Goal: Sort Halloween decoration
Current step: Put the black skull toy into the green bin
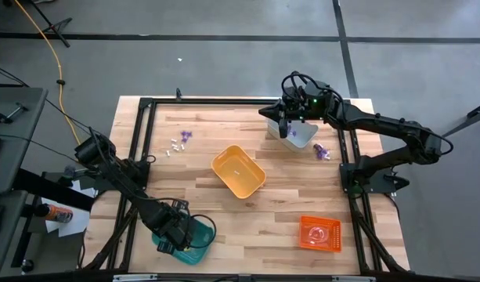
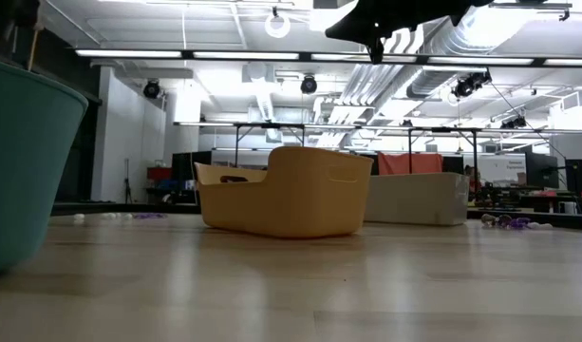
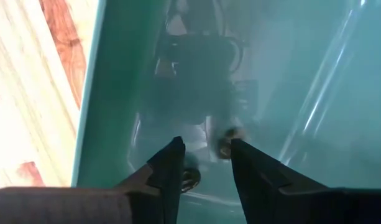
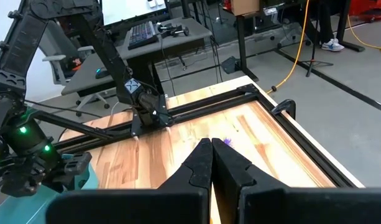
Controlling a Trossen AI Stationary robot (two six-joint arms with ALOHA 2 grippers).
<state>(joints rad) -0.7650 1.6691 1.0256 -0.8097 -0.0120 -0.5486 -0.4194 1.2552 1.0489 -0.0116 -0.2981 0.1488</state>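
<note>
Wooden tabletop (image 1: 279, 219) is carrying purple trinkets (image 1: 186, 135) and whitish trinkets (image 1: 175, 145) far-left, more purple ones (image 1: 323, 152) far-right. Left gripper (image 3: 206, 163), jaws parted, is hanging inside the teal bin (image 1: 194, 239); better to lift straight out. Right gripper (image 4: 211, 163), pinched closed, is hovering over the white bin (image 1: 302, 137).

Yellow bin (image 1: 238, 171) sits dead center on the worktop (image 1: 286, 204), so cross traffic has to go around it. Open lanes at 9 and 3 o'clock of it. Orange bin (image 1: 320, 233) blocks 4 o'clock, teal bin (image 1: 185, 236) blocks 7, white bin (image 1: 301, 135) blocks 1.
</note>
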